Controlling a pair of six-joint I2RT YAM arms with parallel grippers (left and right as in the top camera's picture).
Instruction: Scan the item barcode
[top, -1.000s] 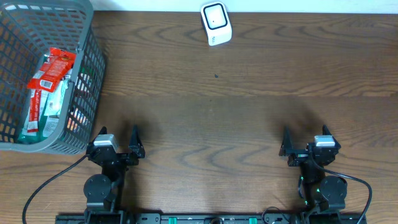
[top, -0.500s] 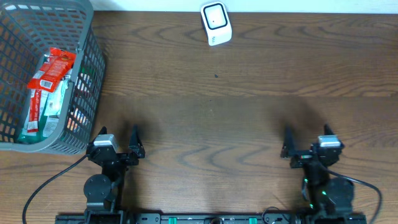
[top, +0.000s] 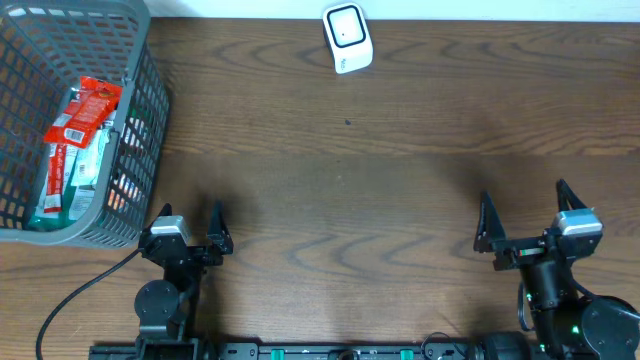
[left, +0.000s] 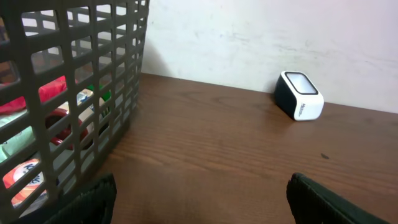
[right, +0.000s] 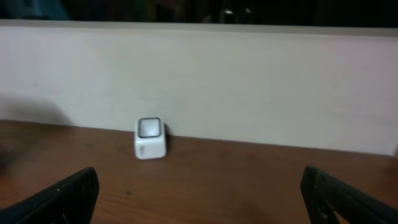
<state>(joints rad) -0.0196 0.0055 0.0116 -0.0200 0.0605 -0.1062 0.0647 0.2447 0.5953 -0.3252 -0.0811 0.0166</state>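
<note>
Both the left gripper (top: 190, 210) and the right gripper (top: 523, 195) stand released and empty at the near edge of the bench (top: 350, 200), well apart from the packets (top: 85, 110) piled in the grey basket (top: 146, 128) at the far left and from the white scanner (top: 347, 37) at the far edge. Reaching into that deep mesh, a finger could snag the wall and drag the basket, or pinch two overlapping packets together. The basket is cut off at the frame edge, and no barcode is legible, perhaps hidden underneath.
</note>
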